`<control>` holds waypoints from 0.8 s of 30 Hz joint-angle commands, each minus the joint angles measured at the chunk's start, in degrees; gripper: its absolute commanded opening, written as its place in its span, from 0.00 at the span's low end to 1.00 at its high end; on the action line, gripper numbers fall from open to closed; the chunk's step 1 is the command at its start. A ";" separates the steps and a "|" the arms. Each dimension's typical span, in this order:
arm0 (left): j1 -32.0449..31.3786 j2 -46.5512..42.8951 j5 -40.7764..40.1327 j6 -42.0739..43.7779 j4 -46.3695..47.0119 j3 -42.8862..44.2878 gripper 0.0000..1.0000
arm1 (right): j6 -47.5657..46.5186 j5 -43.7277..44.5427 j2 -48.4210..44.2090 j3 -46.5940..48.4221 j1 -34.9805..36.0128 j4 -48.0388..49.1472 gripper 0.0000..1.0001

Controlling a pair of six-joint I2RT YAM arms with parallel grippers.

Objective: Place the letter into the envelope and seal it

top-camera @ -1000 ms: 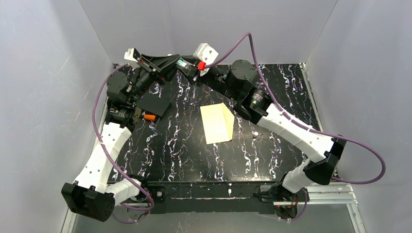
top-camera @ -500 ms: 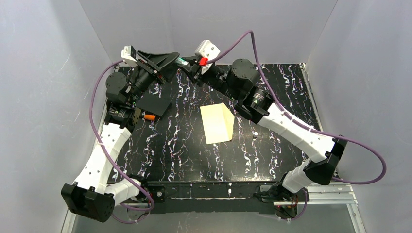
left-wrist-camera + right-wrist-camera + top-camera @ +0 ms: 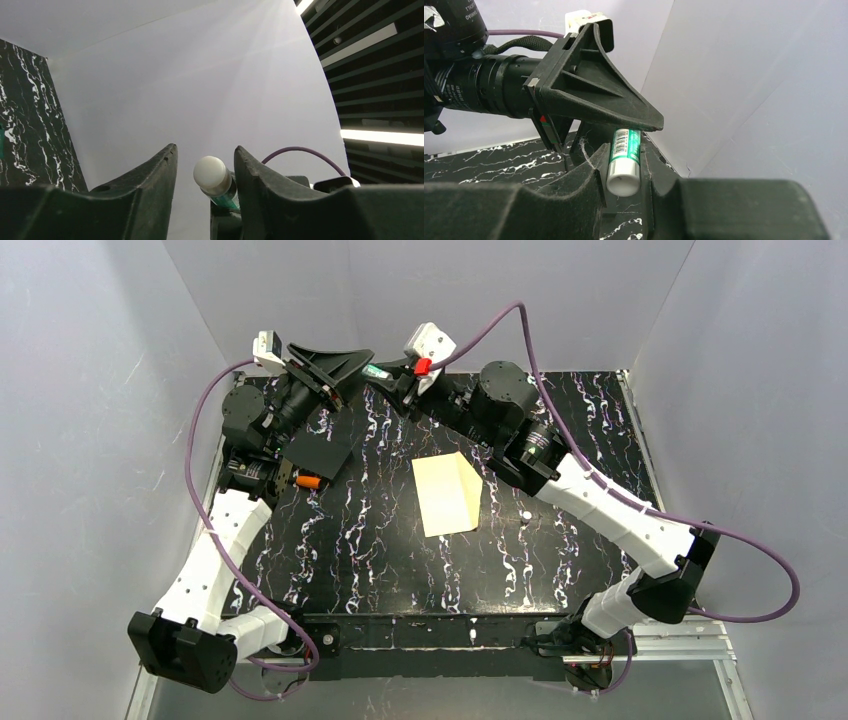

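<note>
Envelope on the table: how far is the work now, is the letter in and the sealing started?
Looks done: no white letter shows anywhere, so it is probably inside the envelope, though that is hidden. In hand: the right gripper holds a glue stick in the air, and the left gripper is open around its white cap. Left: uncapping, gluing, closing the envelope.

glue stick (image 3: 212,176) lower body hidden behind finger (image 3: 272,200) of left end effector (image 3: 205,148), black card (image 3: 322,452) partly covered by left arm (image 3: 225,540)
</note>
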 commanded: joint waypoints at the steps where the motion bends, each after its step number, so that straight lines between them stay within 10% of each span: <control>1: -0.02 -1.43 -0.80 1.93 1.13 0.96 0.38 | 0.20 1.07 -1.94 2.25 -0.15 -0.15 0.01; 8: 0.02 -0.51 -1.32 0.96 0.55 1.49 0.00 | 0.03 1.98 -0.11 5.81 -0.17 -4.27 0.01; 11: -0.02 0.13 -0.51 -0.14 0.33 2.12 0.00 | 0.54 1.96 0.32 5.29 -0.18 -2.88 0.07; 16: -0.03 0.37 0.60 -5.55 0.40 1.60 0.00 | 2.28 0.54 1.56 4.46 -0.20 1.78 0.47; 24: -0.03 -0.65 0.32 -10.53 0.39 2.39 0.00 | 3.91 -3.02 1.25 -0.19 -0.23 10.62 0.50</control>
